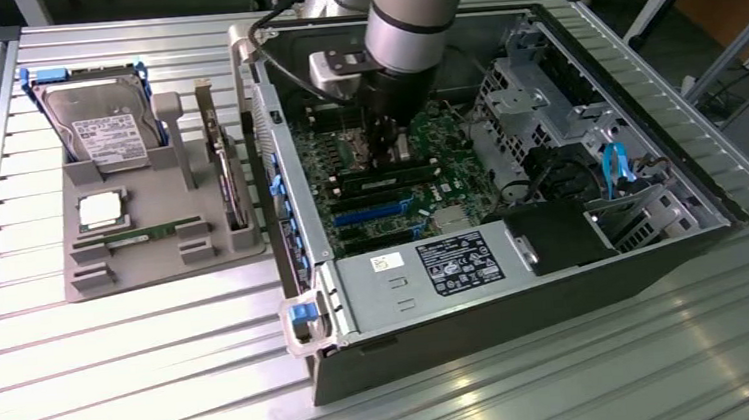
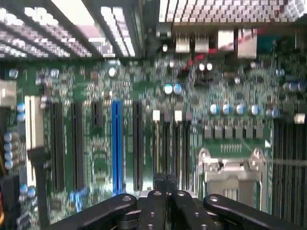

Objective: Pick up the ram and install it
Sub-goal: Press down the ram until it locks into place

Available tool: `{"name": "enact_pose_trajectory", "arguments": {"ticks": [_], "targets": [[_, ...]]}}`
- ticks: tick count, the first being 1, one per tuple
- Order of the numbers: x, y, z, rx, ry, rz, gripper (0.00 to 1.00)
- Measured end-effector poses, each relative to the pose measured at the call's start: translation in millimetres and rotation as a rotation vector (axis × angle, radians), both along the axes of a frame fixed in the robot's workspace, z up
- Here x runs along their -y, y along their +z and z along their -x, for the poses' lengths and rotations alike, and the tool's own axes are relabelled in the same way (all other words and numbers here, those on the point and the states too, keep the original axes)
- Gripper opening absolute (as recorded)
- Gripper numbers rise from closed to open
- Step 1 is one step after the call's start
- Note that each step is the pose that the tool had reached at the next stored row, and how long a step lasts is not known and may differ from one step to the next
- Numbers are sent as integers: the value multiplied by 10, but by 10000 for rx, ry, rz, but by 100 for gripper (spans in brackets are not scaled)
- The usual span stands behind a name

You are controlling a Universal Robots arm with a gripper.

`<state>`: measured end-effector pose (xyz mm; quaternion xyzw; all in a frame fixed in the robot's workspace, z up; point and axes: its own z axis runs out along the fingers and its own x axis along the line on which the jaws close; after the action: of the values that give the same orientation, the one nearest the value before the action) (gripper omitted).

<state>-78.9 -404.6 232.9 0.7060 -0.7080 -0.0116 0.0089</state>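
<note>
Exterior view: our closed black claw point(image 1: 390, 154) hangs empty inside the open grey computer case point(image 1: 645, 249), over its green motherboard point(image 1: 452, 179), while the thin green ram stick point(image 1: 149, 234) lies in the grey holder tray point(image 1: 92, 282), ready for picking.

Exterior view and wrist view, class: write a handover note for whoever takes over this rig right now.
Pincer: shut, nothing visibly held, low inside the computer case, over the motherboard by the memory slots.
Ram: green stick lying flat in the grey tray, outside the case.
Done: no installed ram can be confirmed.
Left: that stick is not yet picked up or installed.
</note>
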Motion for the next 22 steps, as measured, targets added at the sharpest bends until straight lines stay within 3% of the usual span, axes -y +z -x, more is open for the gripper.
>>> {"name": "enact_pose_trajectory", "arguments": {"ticks": [2, 5, 8, 13, 16, 18, 22], "targets": [[-1, -17, 141, 11, -1, -6, 10], [-1, -12, 152, 13, 0, 0, 10], [-3, 62, 162, 15, -2, -2, 10], [10, -14, 219, 7, -1, 8, 10], [12, -65, 218, 8, -1, 7, 10], [12, 36, 207, 26, 1, -7, 10], [12, 65, 11, 24, 0, -3, 10]]}}
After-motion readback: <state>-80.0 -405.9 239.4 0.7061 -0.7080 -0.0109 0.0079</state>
